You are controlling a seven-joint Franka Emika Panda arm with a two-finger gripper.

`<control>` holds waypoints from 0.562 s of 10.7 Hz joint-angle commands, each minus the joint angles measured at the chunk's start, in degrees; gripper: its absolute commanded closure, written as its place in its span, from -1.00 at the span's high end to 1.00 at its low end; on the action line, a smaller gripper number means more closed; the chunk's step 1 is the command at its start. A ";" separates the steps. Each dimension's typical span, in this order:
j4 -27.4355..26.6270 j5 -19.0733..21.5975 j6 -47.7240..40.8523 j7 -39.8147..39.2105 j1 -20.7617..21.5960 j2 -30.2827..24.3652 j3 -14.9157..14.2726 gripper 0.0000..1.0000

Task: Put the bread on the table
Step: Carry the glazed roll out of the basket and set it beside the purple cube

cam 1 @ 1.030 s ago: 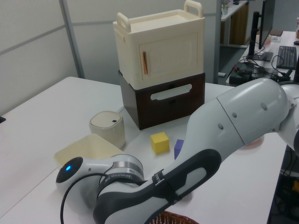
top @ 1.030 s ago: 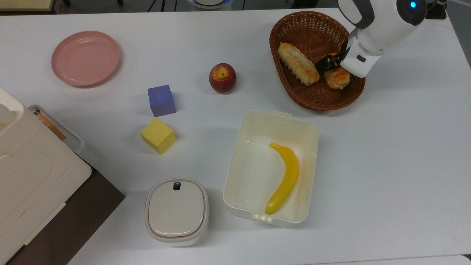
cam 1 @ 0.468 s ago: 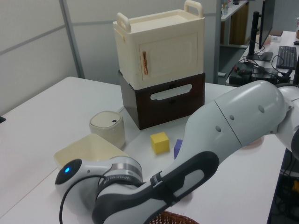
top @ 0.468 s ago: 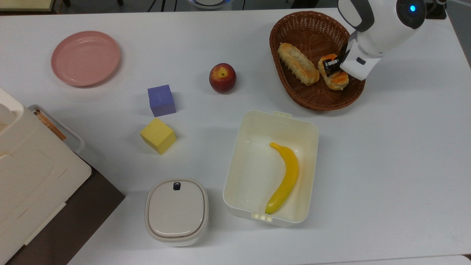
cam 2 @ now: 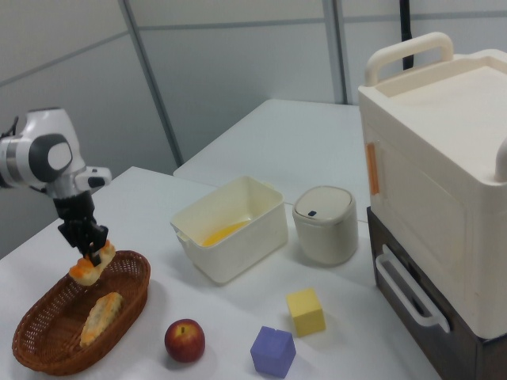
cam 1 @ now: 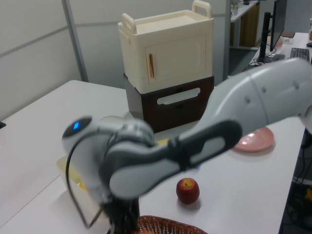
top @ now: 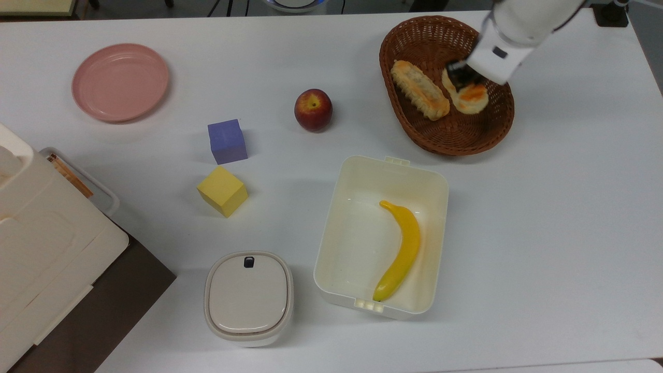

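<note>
White table point(top: 544, 217) fills the top view, w/ a dark floor strip along the far edge. Going near to far in the top view: a lidded cream canister point(top: 248, 296) sits closest, w/ the cream plastic box point(top: 336, 217) just to the top view's right of it; a banana point(top: 401, 250) lies inside that box. At the top view's left edge, a cream cabinet point(top: 36, 243) stands on a dark brown drawer unit point(top: 109, 305). Next back, a yellow cube point(top: 222, 190) and a purple cube point(top: 227, 141) sit near each other but apart. An apple point(top: 313, 109) is farther on, btwn the cubes and the basket. A pink plate point(top: 120, 82) lies far off at the top view's left.

At the far end on the top view's right, a brown wicker basket point(top: 456, 140) holds the longer golden roll point(top: 419, 97) lying on its floor. The gripper point(top: 462, 76) has its fingers closed on the bread point(top: 469, 97), pinching it around the middle. In the right view the bread point(cam 2: 90, 264) hangs clear above the basket point(cam 2: 47, 348), lifted off its floor and over the rim region, not touching the table. The gripper point(cam 2: 89, 242) points straight down there, arm coming in from the right view's left. Longer roll point(cam 2: 99, 317) stays flat in the basket below.

In the left view the arm is blurred and covers much of the scene; apple point(cam 1: 187, 190) and pink plate point(cam 1: 253, 140) show behind it.
</note>
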 commanded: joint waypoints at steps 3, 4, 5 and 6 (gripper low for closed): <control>-1.86 -1.31 -8.65 -12.43 -12.78 -9.16 -0.44 -1.00; -1.86 -1.49 -9.53 -15.08 -15.76 -9.87 -0.44 -1.00; -1.86 -2.88 -10.32 -17.36 -18.32 -10.14 -0.53 -1.00; -1.78 -4.03 -10.33 -19.21 -20.69 -10.57 -0.44 -1.00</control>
